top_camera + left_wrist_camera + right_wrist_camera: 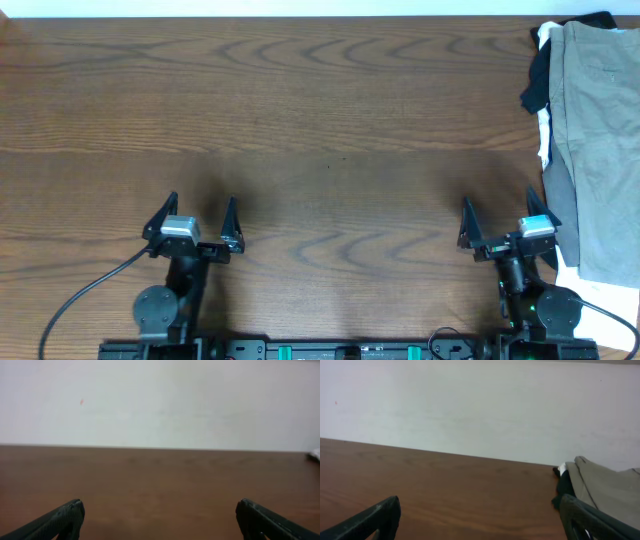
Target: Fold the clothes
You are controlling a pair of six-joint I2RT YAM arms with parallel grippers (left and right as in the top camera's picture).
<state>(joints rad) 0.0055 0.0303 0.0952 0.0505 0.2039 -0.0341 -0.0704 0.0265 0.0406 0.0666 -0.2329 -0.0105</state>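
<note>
Shorts: The khaki shorts (600, 150) are lying on top of a pile at the right edge of the frame, on the counter (330, 120).
Under them: A black cloth (535, 85) and a white cloth (545, 130) are peeking out along the left side of the shorts.
Long way: The shorts are stretching from the top of the frame down to the lower right.
Nearer hand: The right hand (502, 215) is sitting just beside the lower left of the pile, so the shorts are lying to its right and higher in the frame.
Far hand: The left hand (198, 212) is sitting well apart, in the lower left.
Right hand pose: Its fingers are spreading wide, holding nothing and pointing at the top of the frame.
Left hand pose: It is doing the same, wide apart and holding nothing.
Next move: The right hand is probably going to need a swing to the right to reach the shorts.
</note>
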